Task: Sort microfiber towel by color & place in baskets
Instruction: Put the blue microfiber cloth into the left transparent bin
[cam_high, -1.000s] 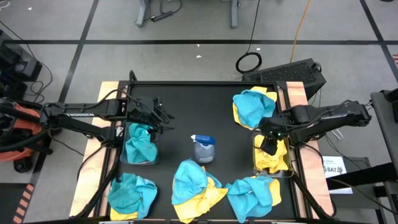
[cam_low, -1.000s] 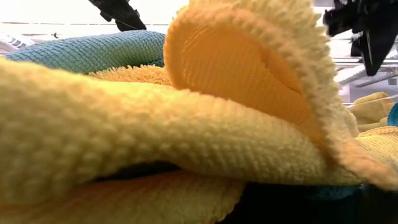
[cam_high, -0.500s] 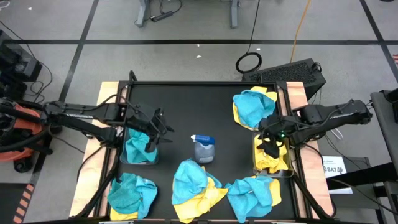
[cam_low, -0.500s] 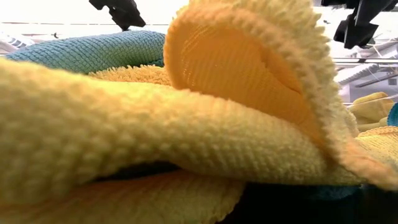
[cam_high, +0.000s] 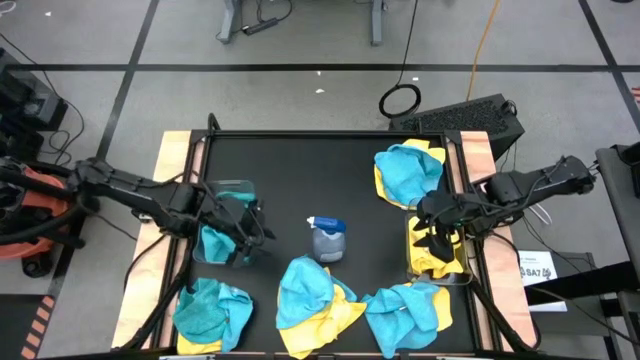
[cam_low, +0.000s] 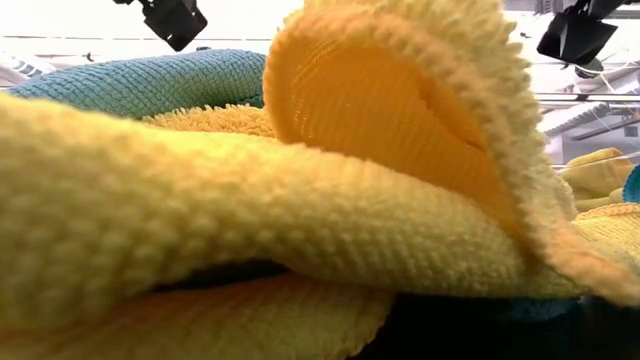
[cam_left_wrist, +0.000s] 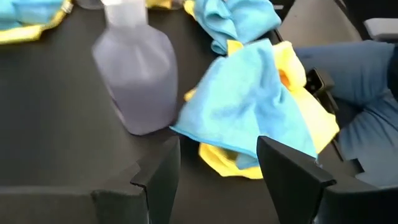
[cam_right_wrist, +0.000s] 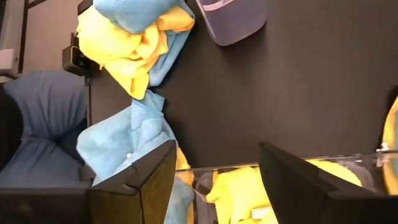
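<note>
- On the black table, mixed piles of fuzzy teal and yellow microfiber towels (cam_high: 315, 300) overlap; one pinch could lift both colours.
- Left clear plastic basket (cam_high: 228, 222) holds teal, right basket (cam_high: 436, 250) yellow.
- Left gripper (cam_high: 248, 228) and right gripper (cam_high: 432, 232) hang open-jawed, empty; either could snag a rim or knock the grey spray bottle (cam_high: 327, 240).

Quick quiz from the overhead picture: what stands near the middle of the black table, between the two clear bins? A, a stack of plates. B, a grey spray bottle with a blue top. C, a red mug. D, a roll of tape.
B: the grey spray bottle with its blue top stands between the left bin holding teal cloth and the right bin holding yellow cloth.
</note>
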